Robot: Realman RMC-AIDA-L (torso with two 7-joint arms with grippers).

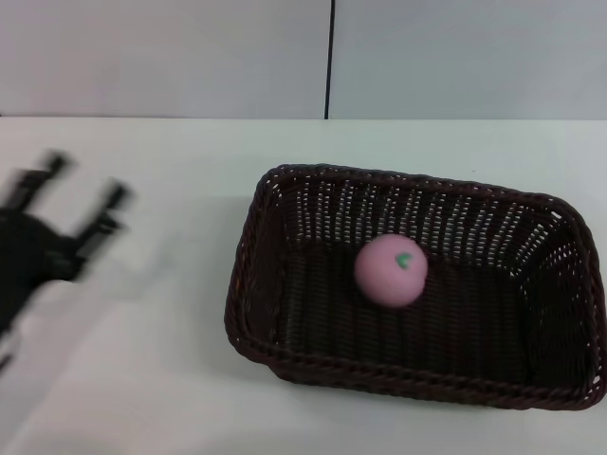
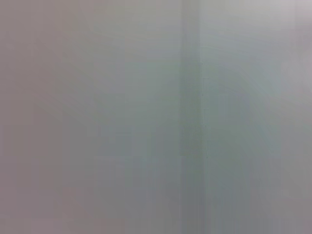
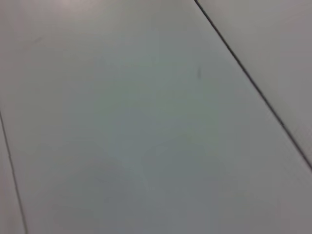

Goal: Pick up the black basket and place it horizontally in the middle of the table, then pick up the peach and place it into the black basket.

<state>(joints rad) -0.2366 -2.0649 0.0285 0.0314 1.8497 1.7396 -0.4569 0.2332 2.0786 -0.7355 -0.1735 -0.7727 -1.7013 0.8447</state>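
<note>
The black basket lies lengthwise on the white table, right of the middle in the head view. The pink peach rests inside it on the basket floor, green stem spot facing up. My left gripper is at the far left above the table, well apart from the basket, blurred by motion; its two dark fingers stand spread apart and hold nothing. My right gripper is out of view. The wrist views show only plain pale surfaces.
A pale wall with a dark vertical seam stands behind the table's far edge. The basket's right end reaches the head view's right edge.
</note>
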